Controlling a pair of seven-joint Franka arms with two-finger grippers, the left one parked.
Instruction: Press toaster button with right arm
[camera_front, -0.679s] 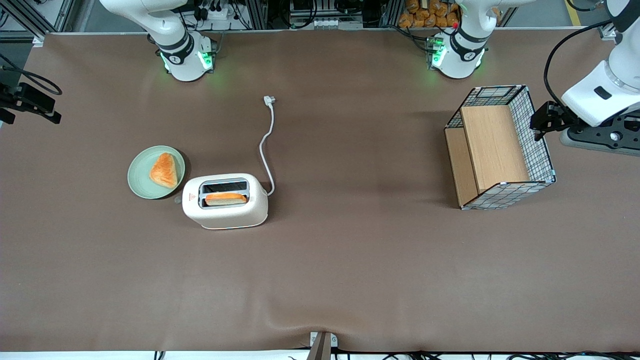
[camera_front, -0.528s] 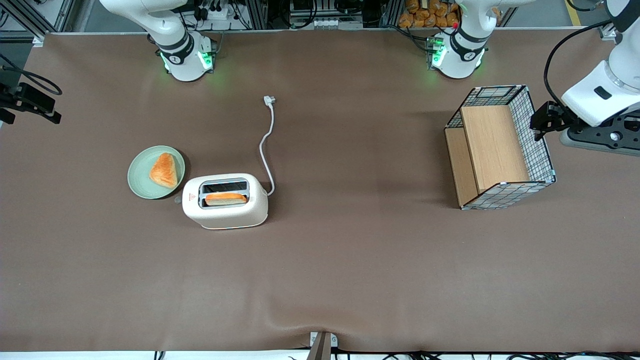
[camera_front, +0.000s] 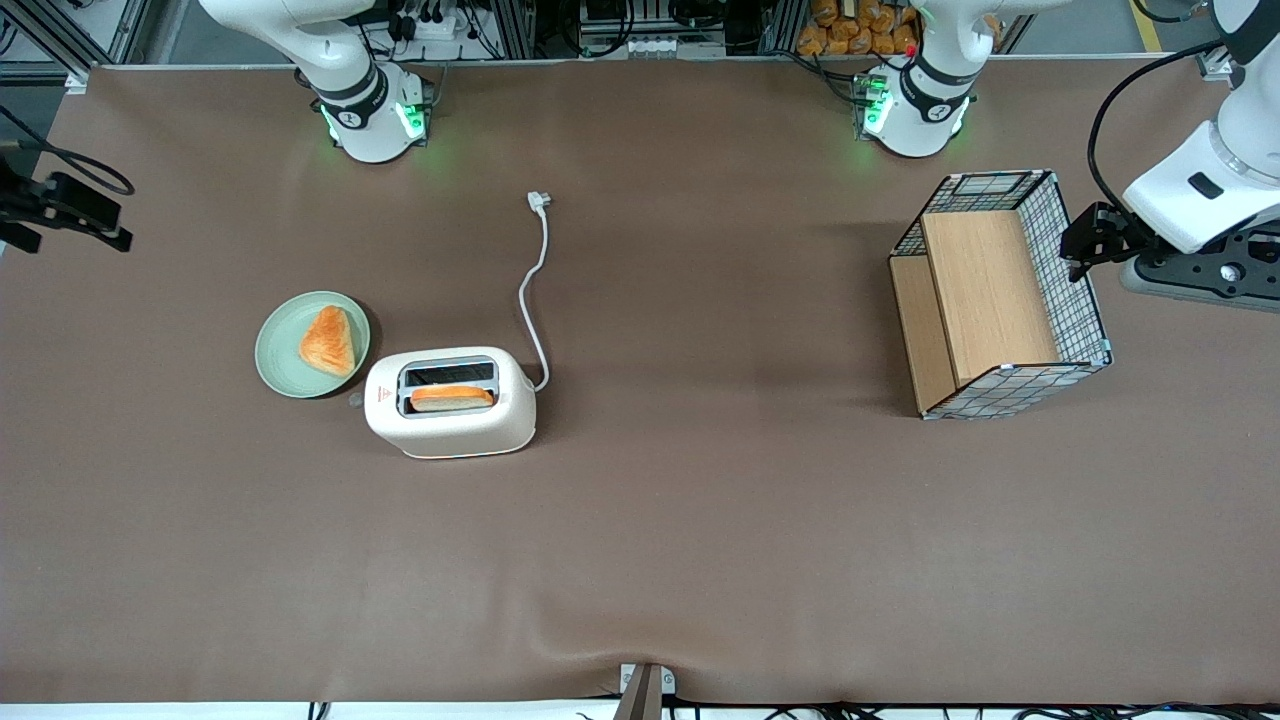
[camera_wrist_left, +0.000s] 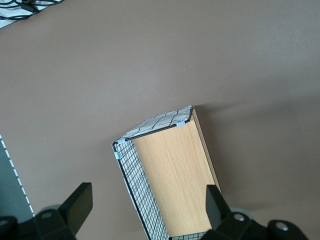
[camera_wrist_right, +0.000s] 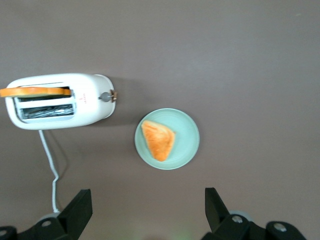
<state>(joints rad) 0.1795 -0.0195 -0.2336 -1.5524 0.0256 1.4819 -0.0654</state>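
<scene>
High above the toaster (camera_wrist_right: 60, 100), the gripper (camera_wrist_right: 145, 212) hangs with fingers (camera_wrist_right: 77, 210) spread.

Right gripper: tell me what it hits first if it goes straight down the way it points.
Probably bare table. The right gripper, fingers open, hangs above it, beside the green plate rather than over the toaster button. Depth is unclear.

Tool (camera_wrist_right: 145, 212) fingertips cut off — toaster button (camera_front: 355, 400) tiny.
</scene>
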